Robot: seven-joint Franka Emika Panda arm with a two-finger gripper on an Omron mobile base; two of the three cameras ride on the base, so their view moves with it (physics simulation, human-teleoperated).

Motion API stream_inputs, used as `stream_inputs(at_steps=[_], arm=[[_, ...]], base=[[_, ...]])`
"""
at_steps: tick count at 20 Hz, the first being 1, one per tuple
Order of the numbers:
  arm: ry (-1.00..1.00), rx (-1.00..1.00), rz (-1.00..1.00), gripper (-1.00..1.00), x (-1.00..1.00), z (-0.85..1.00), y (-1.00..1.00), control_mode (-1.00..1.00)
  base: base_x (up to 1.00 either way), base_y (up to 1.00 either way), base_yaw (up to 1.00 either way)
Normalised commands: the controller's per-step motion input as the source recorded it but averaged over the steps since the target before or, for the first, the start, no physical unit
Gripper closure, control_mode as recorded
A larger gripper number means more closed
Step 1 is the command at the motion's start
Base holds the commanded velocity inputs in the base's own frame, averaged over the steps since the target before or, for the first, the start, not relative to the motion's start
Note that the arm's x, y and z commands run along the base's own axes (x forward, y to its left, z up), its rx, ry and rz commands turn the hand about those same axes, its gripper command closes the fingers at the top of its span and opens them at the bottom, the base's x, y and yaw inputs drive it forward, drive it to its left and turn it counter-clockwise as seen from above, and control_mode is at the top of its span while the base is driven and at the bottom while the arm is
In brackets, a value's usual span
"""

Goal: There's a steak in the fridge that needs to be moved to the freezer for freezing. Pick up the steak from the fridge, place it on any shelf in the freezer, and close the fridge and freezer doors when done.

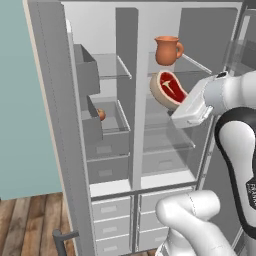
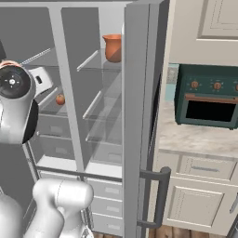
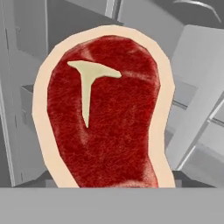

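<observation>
Left base view: end effector (image 1: 176,101) (arm raised) grips steak (image 1: 167,89).

White arm raised, reaching forward, fingers (image 1: 176,105) clamped on steak (image 1: 167,89)

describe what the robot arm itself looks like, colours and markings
The arm is glossy white with rounded, tube-like segments and dark bands at the joints. A round dark joint cap with a small pale mark shows in the right base view. The hand housing is a white, boxy block.
</observation>
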Motion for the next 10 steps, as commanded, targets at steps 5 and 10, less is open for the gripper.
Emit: stream_inputs(at_steps=[5,10], arm=[[0.03,0.00,0.07,1.00,0.52,0.02,0.33,-1.00],[0.07,0.00,0.00,1.00,0.52,0.00,0.50,-1.00]], base=[[0.00,0.00,0.00],[0.00,0.00,0.00]])
